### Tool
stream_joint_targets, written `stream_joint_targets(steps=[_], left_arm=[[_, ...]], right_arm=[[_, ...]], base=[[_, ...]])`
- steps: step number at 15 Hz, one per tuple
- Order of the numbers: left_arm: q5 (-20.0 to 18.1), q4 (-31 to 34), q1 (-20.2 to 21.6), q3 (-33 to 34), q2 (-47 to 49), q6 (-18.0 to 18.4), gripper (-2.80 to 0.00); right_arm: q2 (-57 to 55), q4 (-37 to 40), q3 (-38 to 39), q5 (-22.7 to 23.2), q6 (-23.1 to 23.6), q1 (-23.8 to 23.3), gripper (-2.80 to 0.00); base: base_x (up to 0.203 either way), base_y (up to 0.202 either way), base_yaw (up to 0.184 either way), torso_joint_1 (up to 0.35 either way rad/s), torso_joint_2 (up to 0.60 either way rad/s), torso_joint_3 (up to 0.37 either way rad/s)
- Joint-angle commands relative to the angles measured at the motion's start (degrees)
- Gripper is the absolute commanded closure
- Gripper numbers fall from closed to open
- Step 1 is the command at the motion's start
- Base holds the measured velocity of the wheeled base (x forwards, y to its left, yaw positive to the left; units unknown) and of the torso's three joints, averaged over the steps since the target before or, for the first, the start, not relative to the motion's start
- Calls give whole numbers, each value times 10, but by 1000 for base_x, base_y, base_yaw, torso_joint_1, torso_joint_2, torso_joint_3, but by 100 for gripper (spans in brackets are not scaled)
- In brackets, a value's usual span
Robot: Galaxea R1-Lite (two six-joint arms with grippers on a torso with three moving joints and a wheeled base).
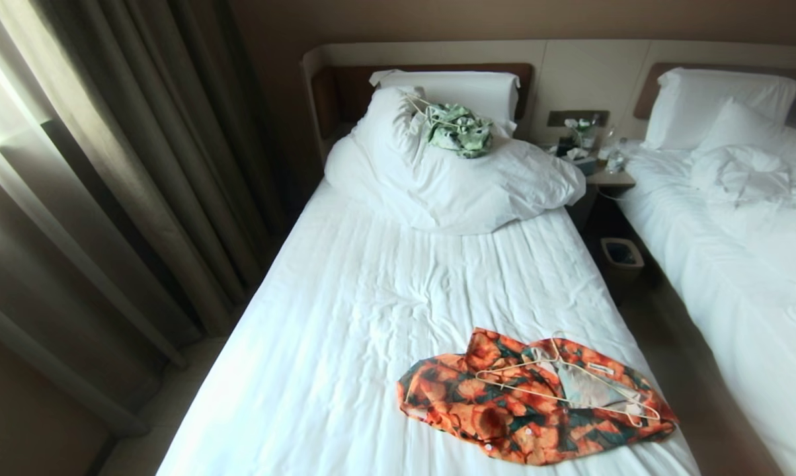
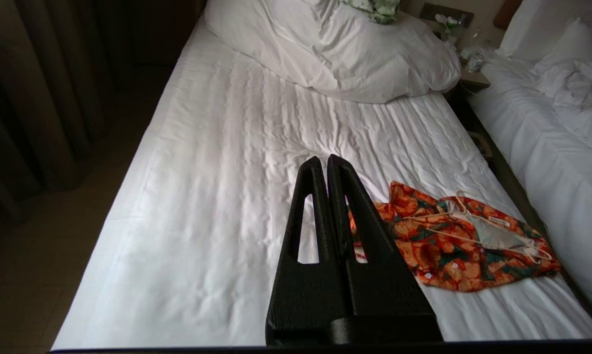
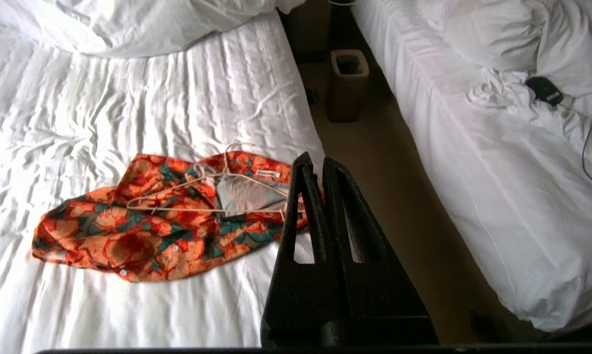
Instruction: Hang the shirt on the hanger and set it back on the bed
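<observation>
The orange-flowered shirt (image 1: 504, 413) lies spread and rumpled on the bed (image 1: 371, 297), near its foot on the right side. A pale wire hanger (image 1: 518, 365) rests at the collar, its hook toward the headboard, framing the pale lining and neck label. How far the hanger sits inside the shoulders I cannot tell. Neither arm shows in the head view. My left gripper (image 2: 324, 160) hangs shut and empty above the sheet, left of the shirt (image 2: 438, 250). Shut and empty too, my right gripper (image 3: 314, 160) hovers over the bed's right edge, beside the shirt (image 3: 129, 236) and its hanger (image 3: 202, 210).
A bunched white duvet (image 1: 451, 185) and pillow fill the head end, with a pale green-and-white garment (image 1: 461, 129) on top. A nightstand (image 1: 603, 173) and a bin (image 1: 621, 254) stand in the narrow aisle before a second bed (image 1: 735, 251). Curtains (image 1: 107, 165) hang along the left.
</observation>
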State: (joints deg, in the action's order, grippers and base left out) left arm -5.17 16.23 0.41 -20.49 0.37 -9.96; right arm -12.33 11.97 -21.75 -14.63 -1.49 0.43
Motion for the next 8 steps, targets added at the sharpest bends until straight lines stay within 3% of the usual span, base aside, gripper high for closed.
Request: stream_joint_targets(steps=[1,3,5,8], left_arm=[[9,-40,0,52,-5,25,0],[30,-132,0,138,-5,103,0],[40,-226,0,203,-5,166,0],[40,-181,0,206,-5,172,0]], right_arm=[[25,-119,91,7,8,-5,0],[44,-181,166,68,12,-5,0],[70,-202,192,114,11,-5,0],[121,-196,213,140,15,-5,0]], base=[[0,0,0,0,0,0],[0,0,0,0,0,0],[0,0,0,0,0,0],[0,0,0,0,0,0]])
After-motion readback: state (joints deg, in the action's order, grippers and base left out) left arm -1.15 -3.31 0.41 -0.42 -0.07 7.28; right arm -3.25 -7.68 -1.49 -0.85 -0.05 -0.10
